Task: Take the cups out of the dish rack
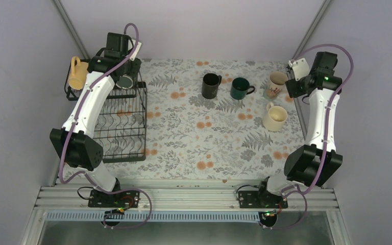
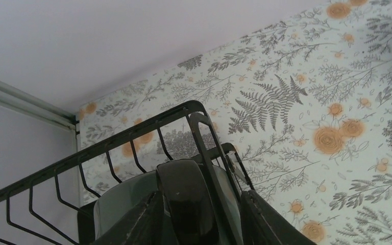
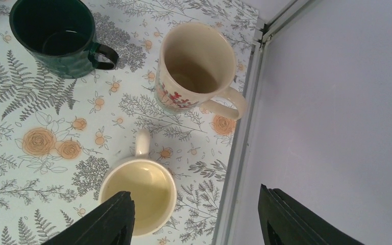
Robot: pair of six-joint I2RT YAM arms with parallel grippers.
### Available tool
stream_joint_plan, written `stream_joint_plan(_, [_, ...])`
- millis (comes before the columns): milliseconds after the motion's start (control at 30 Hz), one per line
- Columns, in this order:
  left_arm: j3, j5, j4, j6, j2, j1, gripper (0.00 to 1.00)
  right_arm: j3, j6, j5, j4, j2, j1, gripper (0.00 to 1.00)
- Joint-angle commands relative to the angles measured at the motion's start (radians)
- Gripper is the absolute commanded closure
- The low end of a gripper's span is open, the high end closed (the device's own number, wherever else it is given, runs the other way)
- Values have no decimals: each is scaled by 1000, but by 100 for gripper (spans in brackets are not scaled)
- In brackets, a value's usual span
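Four cups (image 1: 241,88) stand unloaded on the bench (image 1: 184,138); the yellow cup (image 1: 76,73) and dark grey cup (image 1: 126,81) remain on the dish rack (image 1: 125,127). The left claw (image 2: 200,200) is spread astride the grey cup's handle, and the right claw (image 3: 195,193) gapes empty.

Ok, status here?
Left hand open astride dark grey ceramic mug in black wire dish rack. Right hand open, empty. Yellow ceramic mug also on rack.

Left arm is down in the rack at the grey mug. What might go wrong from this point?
1. A wire of the dish rack runs between the fingers of the left gripper, beside the dark grey mug handle; closing may catch it and drag the rack.
2. The yellow mug sits at the rack's far-left edge, close beside the left arm; lifting out may knock it.
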Motion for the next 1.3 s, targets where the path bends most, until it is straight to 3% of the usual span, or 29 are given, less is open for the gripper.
stream_joint_plan(0, [8, -16, -14, -9, 0, -2, 67, 30, -3, -20, -17, -9, 12, 36])
stream_joint_plan(67, [7, -9, -15, -8, -7, -2, 80, 25, -2, -21, -17, -13, 12, 36])
stream_joint_plan(233, [5, 3, -19, -7, -11, -3, 86, 17, 3, -30, -17, -17, 16, 37])
stream_joint_plan(333, [8, 3, -14, -7, -9, -3, 96, 22, 5, -37, -27, -25, 22, 37])
stream_joint_plan(600, [173, -43, -33, 41, 1, -2, 98, 121, -16, -184, -109, -34, 71, 36])
stream_joint_plan(733, [316, 16, -76, 77, 5, -2, 98, 209, -6, -296, -169, -17, 118, 35])
stream_joint_plan(933, [521, 401, -234, 144, 54, -2, 98, 345, -10, -523, -266, 41, 194, 35])
stream_joint_plan(1067, [491, 749, -285, 218, 55, -5, 98, 373, -75, -674, -287, 39, 253, 32])
stream_joint_plan(1267, [414, 1087, -307, 357, 38, -16, 98, 446, -120, -709, -306, 69, 408, 29])
